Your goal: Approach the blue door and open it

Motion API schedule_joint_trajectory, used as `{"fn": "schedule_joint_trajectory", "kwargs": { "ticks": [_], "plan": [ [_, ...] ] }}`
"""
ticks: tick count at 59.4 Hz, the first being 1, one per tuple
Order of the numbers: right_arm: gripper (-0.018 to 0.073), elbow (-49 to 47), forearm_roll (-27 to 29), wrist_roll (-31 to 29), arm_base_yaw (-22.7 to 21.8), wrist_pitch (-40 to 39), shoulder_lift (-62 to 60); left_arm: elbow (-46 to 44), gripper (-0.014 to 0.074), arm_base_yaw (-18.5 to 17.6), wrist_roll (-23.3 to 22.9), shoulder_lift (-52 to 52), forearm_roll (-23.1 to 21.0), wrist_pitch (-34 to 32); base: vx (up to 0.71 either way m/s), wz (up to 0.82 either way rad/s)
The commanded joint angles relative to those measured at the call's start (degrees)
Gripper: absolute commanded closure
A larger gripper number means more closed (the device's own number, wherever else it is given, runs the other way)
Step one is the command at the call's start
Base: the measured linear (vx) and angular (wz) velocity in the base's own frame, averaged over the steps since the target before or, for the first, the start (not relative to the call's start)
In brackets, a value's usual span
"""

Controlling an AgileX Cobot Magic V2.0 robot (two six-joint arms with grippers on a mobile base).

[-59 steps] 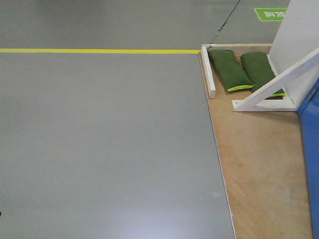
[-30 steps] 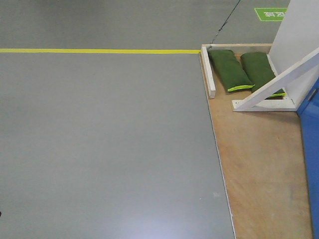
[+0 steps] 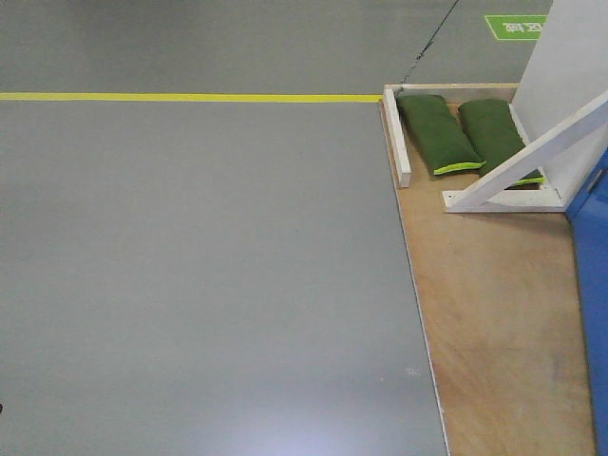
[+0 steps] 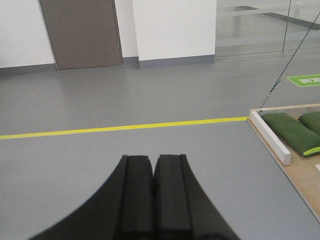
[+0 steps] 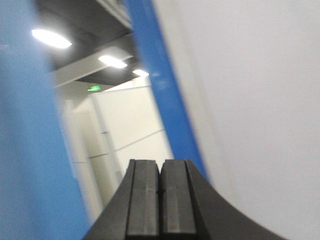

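Note:
The blue door (image 3: 593, 285) shows as a glossy blue strip at the right edge of the front view, standing on the wooden platform (image 3: 494, 313). Its handle and lock are out of view. In the right wrist view a blurred blue door surface (image 5: 25, 130) fills the left. A blue strip (image 5: 162, 95) runs diagonally beside a white panel (image 5: 250, 100). Between them a gap shows a lit room beyond. My right gripper (image 5: 160, 167) is shut and empty, pointing into that gap. My left gripper (image 4: 152, 162) is shut and empty over the grey floor.
A white wooden frame with a diagonal brace (image 3: 532, 157) stands on the platform by the door. Two green sandbags (image 3: 437, 133) lie behind it, also in the left wrist view (image 4: 290, 132). A yellow line (image 3: 190, 97) crosses the grey floor.

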Motion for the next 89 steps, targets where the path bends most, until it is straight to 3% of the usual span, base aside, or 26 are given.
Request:
{"fn": "schedule_joint_trajectory", "kwargs": {
  "ticks": [1,14,42,58,71,89],
  "plan": [
    [0.0567,-1.9,-0.1,-0.4,-3.9,-6.9,2.5,0.3,0.0526,-0.4,-0.2,-0.7,0.0,-4.8,0.00,0.00],
    [0.0567,-1.9,-0.7,-0.4,-5.6,-14.5,12.8,0.3,0.0526,-0.4,-0.2,-0.7,0.0,-4.8,0.00,0.00],
    [0.0567,-12.9,-3.4,-0.5,-5.3,-14.2,25.7,0.3,0.0526,-0.4,-0.2,-0.7,0.0,-4.8,0.00,0.00],
    [0.0567,-21.3,-3.4,-0.5,0.3,-5.1,27.9,0.3,0.0526,-0.4,-0.2,-0.7,0.0,-4.8,0.00,0.00],
    [0.0567,-22.8,-3.4,-0.5,6.1,-3.3,27.6,0.3,0.0526,-0.4,-0.2,-0.7,0.0,-4.9,0.00,0.00],
    [0.0567,-22.8,-3.2,-0.3,7.1,0.9,23.9,0.3,0.0526,-0.4,-0.2,-0.7,0.0,-4.8,0.00,0.00]
  ]
}}
